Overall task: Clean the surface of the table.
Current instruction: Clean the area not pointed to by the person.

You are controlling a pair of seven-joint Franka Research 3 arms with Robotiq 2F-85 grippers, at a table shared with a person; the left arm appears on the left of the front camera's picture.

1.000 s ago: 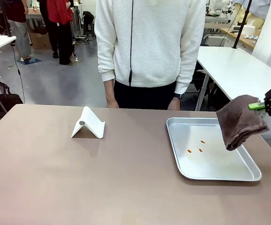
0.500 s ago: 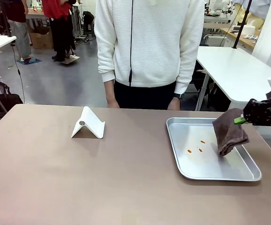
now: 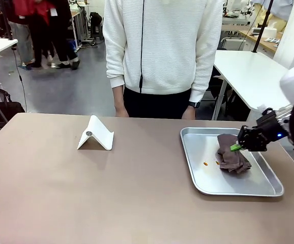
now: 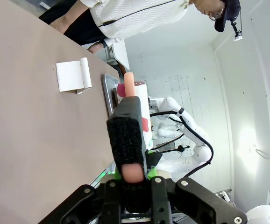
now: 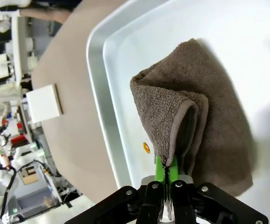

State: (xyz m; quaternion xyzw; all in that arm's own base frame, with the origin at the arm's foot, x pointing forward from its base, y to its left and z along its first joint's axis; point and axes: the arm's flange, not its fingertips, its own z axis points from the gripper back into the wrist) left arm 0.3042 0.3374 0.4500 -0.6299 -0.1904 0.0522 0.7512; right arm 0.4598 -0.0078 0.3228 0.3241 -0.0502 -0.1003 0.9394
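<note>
At the right end of the table (image 3: 111,198), whose taupe top carries a white folded stand (image 3: 96,134) and a silver tray (image 3: 238,192), the right gripper (image 3: 236,147) has its fingers clamped on a fold of the brown towel (image 3: 232,158). The towel lies bunched in the tray, just beside orange crumbs (image 3: 206,163). The step in hand appears to be wiping. It would go best with the cloth pressed flat, drawn over the crumbs in one direction, and the fingers kept off the tray's rim. The left gripper's (image 4: 128,128) fingers grip something.
</note>
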